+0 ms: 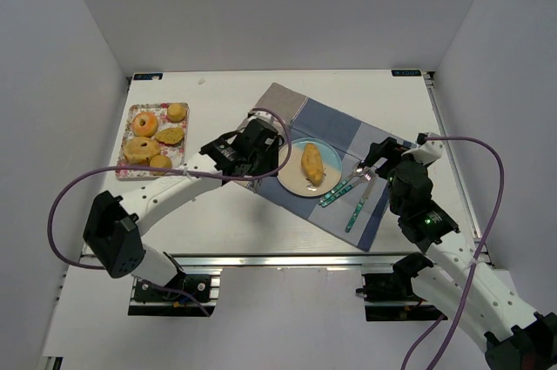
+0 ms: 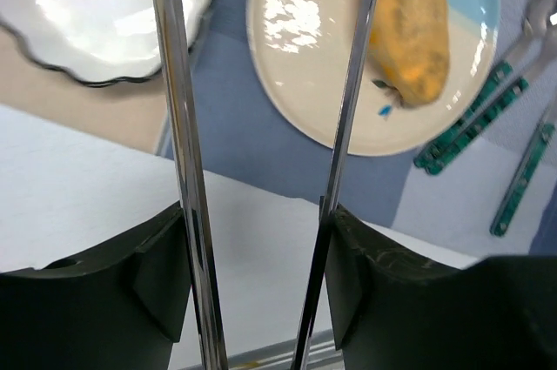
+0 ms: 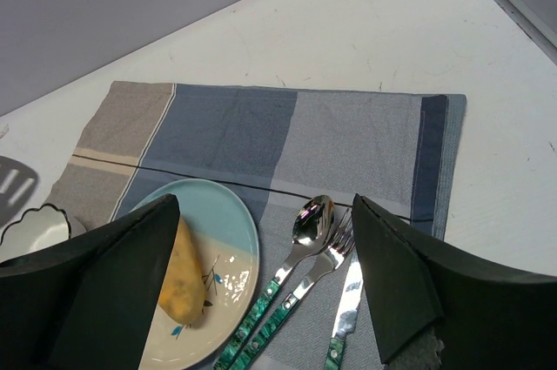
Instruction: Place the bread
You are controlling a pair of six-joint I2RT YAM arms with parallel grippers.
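The bread, a long golden-brown roll, lies on the round cream-and-blue plate on the placemat. My left gripper is just left of the plate and grips a pair of metal tongs. The tong arms are spread apart with nothing between them. In the left wrist view the bread lies beyond the right tong arm on the plate. My right gripper is open and empty above the cutlery. Its view shows the bread and the plate below my fingers.
A blue and grey checked placemat lies under the plate. A spoon, fork and knife with green handles lie right of it. A floral tray with a donut and small buns is at the left. A white scalloped-edged item lies left of the plate.
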